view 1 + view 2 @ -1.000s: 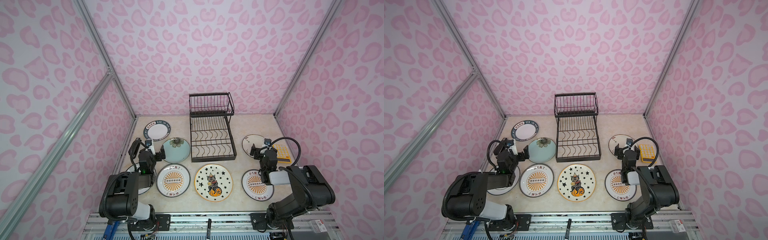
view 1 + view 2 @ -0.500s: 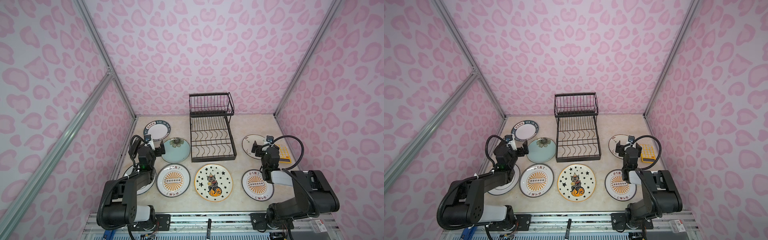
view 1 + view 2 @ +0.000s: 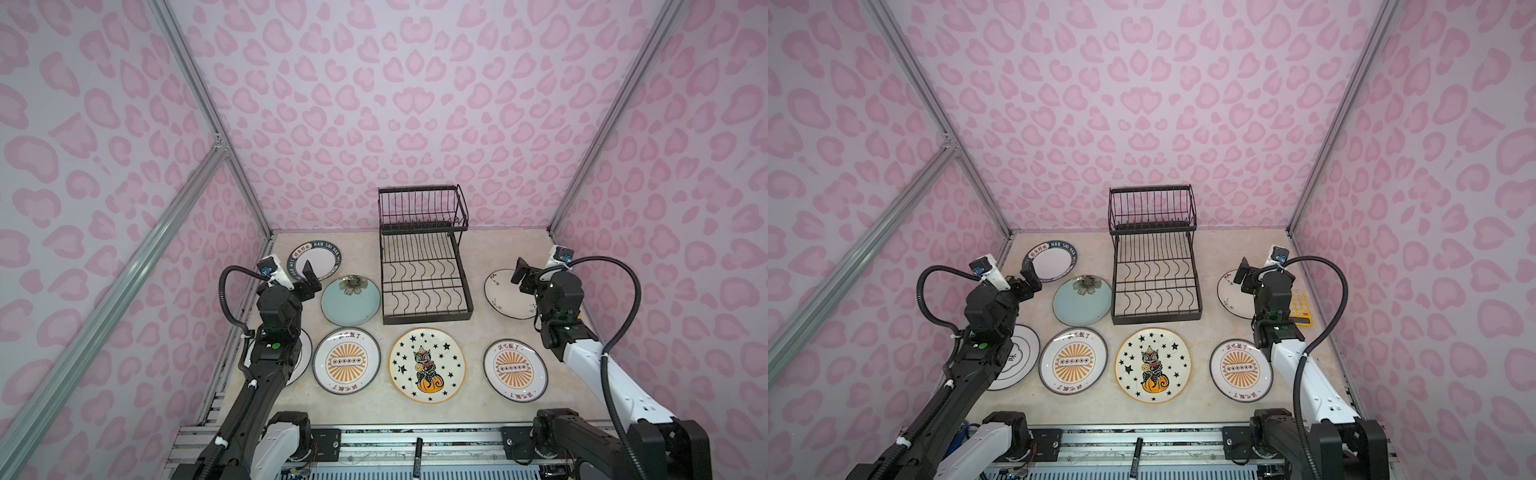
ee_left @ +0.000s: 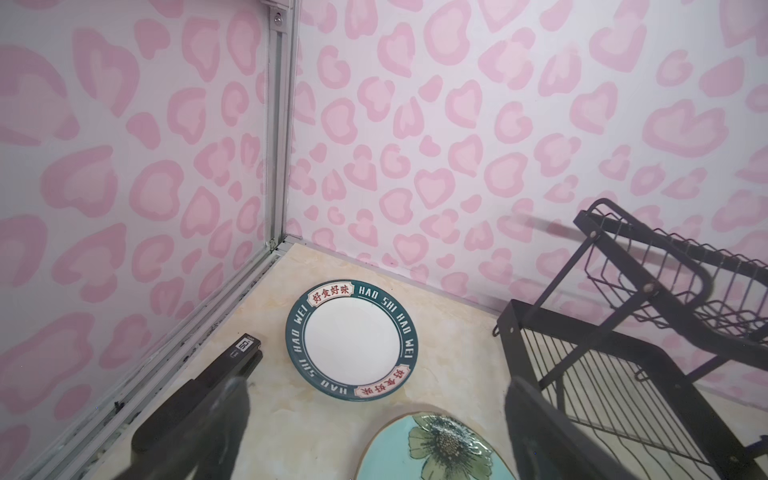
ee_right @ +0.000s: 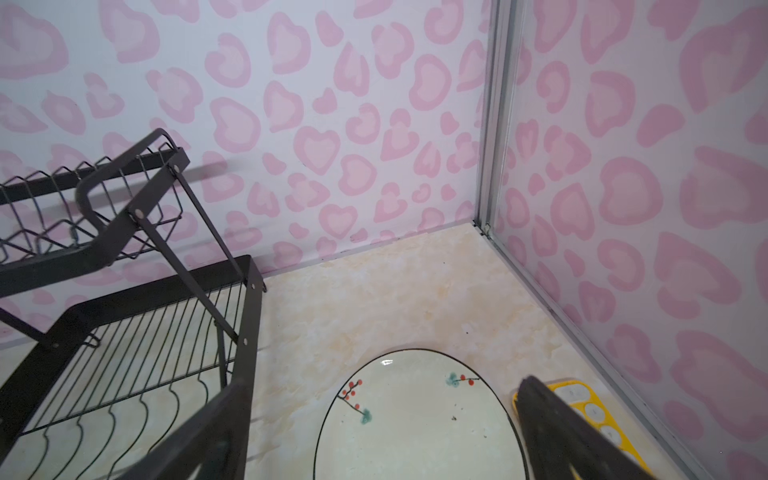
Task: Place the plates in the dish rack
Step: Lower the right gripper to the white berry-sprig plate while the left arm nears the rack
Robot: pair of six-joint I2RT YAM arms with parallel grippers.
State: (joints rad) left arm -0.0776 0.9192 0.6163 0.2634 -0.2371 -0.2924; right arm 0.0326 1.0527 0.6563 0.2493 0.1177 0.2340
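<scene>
Plate with lettered rim (image 4: 351,338) ahead of parted left jaws, untouched.

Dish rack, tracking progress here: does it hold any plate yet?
No: both tiers of the dish rack show only bare wires, and the plates lie flat around it.

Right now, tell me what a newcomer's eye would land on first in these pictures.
The pink heart-spotted walls enclose everything. At the back centre of the table stands the empty black dish rack. Just in front of it lies the star-and-cat plate, the boldest of the seven lying flat around it.
</scene>
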